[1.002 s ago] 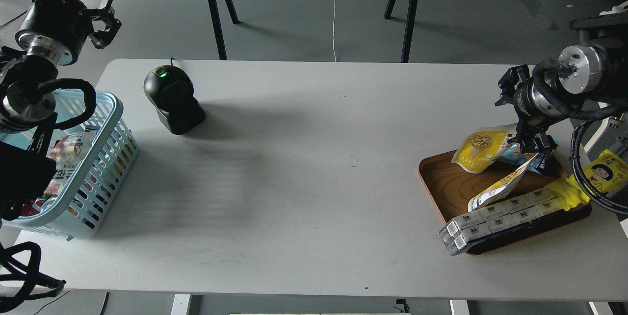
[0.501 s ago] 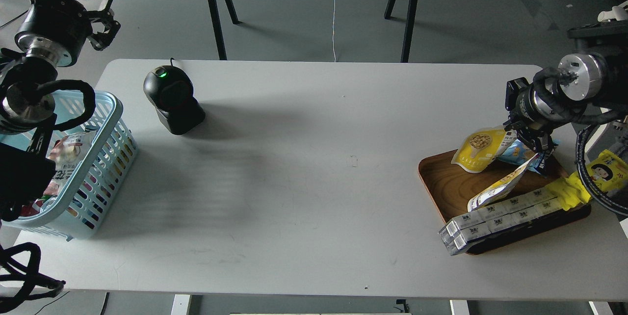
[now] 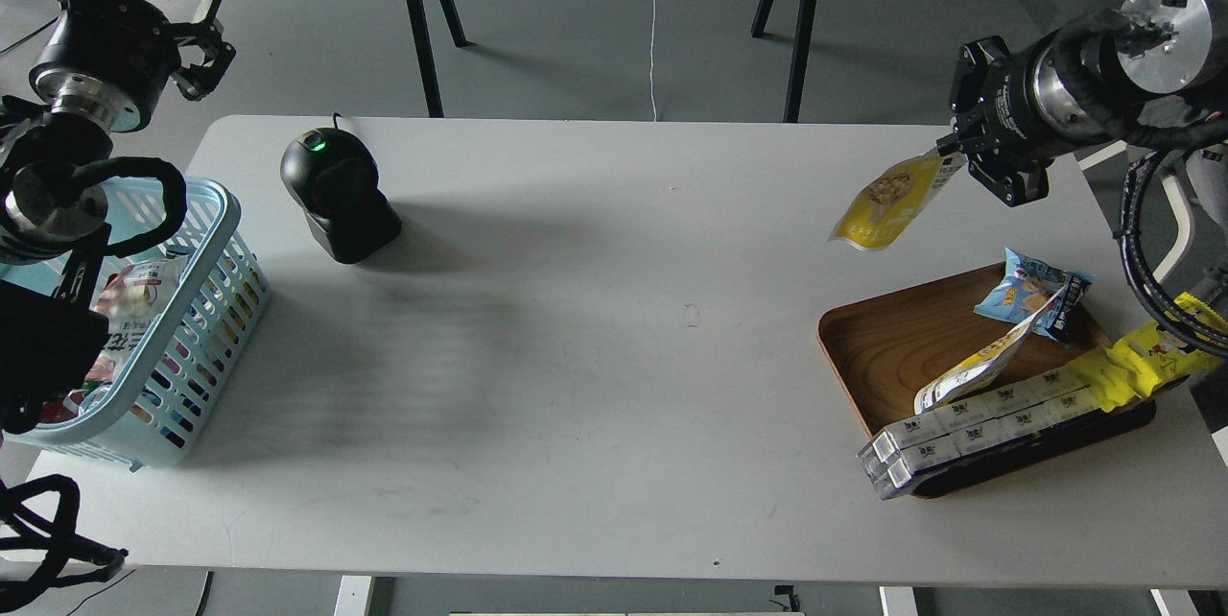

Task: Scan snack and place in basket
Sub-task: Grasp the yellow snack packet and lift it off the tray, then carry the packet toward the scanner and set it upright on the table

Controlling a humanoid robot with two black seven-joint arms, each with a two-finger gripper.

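The snack (image 3: 885, 203), a yellow-and-white pouch picturing a bowl of beige pieces, hangs in the air above the table's right side, left of and above the tray. My right gripper (image 3: 962, 161) is shut on its top corner and holds it tilted. The light blue basket (image 3: 219, 213) stands at the table's left edge with several packets inside. My left gripper (image 3: 205, 42) is open and empty, high above the floor behind the basket.
A black scanner (image 3: 338, 194) with a green light stands at the back left. A brown wooden tray (image 3: 878, 347) at the right holds a second yellow pouch (image 3: 979, 367), a small blue bag (image 3: 1025, 294), a long yellow packet (image 3: 1127, 365) and white boxes (image 3: 969, 429).
My right gripper closed on the snack in the tray and lifted it up and slightly left, clear of the tray. The left arm has not moved.
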